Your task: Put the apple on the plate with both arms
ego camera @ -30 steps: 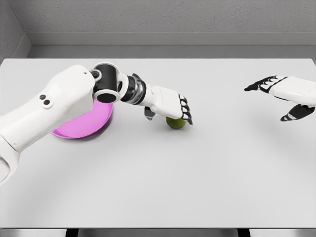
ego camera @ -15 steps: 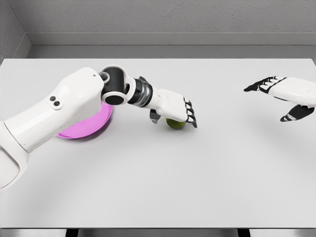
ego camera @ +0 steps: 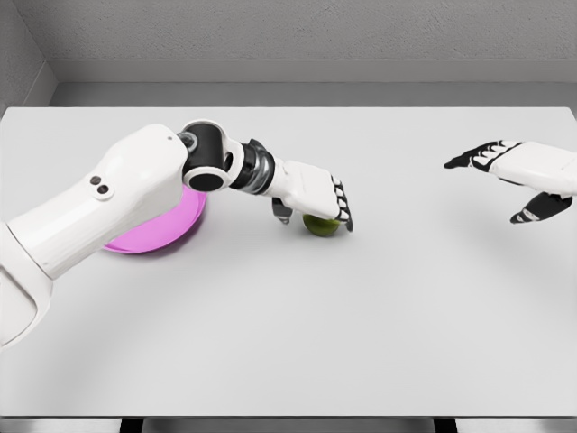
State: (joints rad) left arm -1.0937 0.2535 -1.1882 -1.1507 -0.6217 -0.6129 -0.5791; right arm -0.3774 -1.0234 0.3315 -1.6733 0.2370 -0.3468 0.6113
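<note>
A green apple [ego camera: 323,226] rests on the white table [ego camera: 297,334] near its middle. My left hand [ego camera: 314,219] lies over the top of it, thumb on the apple's left and fingers [ego camera: 342,206] curled down over its right, still open around it. The hand hides most of the fruit. A pink plate [ego camera: 153,236] lies to the left, half hidden behind my left forearm. My right hand [ego camera: 498,185] hovers at the far right, above the table and far from the apple, with its fingers spread and holding nothing.
The table's far edge meets a grey wall. My bulky left upper arm [ego camera: 99,212] crosses the table's left side over the plate.
My left arm has moved only slightly, the hand staying over the apple, the fingers still open round it. The apple has stayed where it was. The right hand has barely moved.
</note>
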